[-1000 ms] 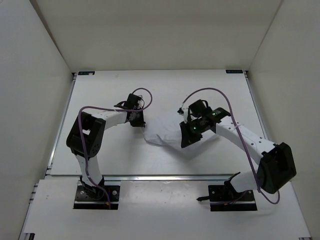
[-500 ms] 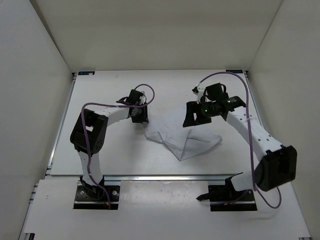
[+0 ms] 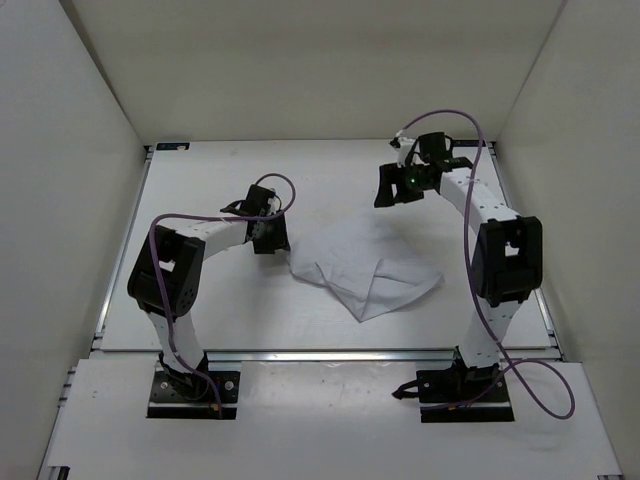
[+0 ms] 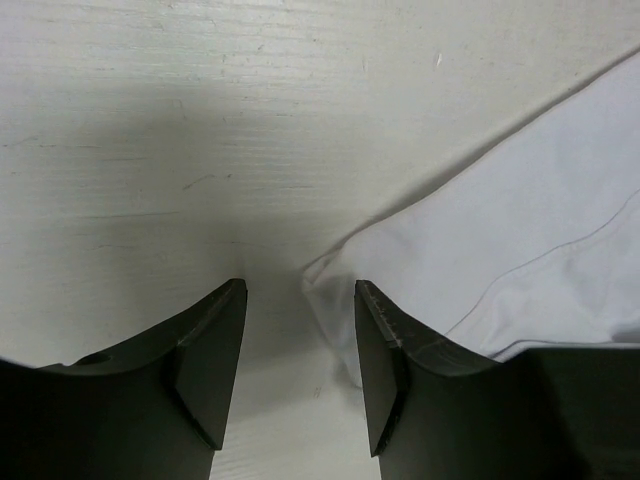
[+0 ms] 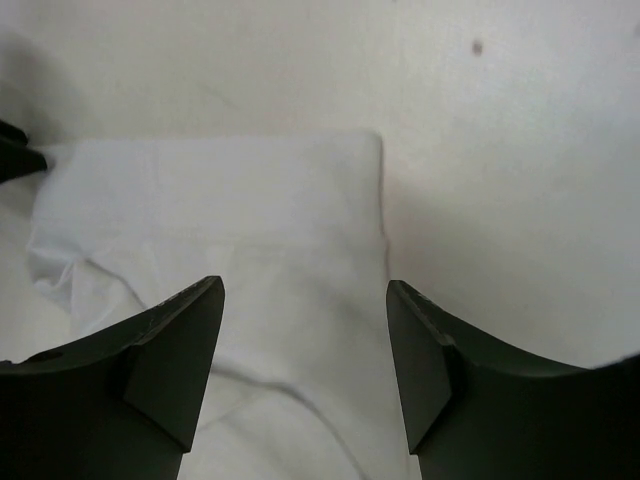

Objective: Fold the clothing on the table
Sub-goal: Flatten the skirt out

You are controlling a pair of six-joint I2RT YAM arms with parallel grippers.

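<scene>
While both arms hover over the bench (image 3: 200, 310), the clothing (image 3: 365, 270) lies rumpled at mid-bench, a little right of centre, one flap lapped over itself and a point aimed at the near edge. Your left fingers (image 3: 272, 240) stand spread and empty, low over the surface, straddling the cloth's left corner. Your right fingers (image 3: 388, 188), also spread and empty, hang at the far right, clear of the fabric. The next fold likely starts with fresh grips: close the left pair squarely on that corner, bring the right down onto the far-right edge, then lift both together, keeping the cloth taut so the layers land flush.
</scene>
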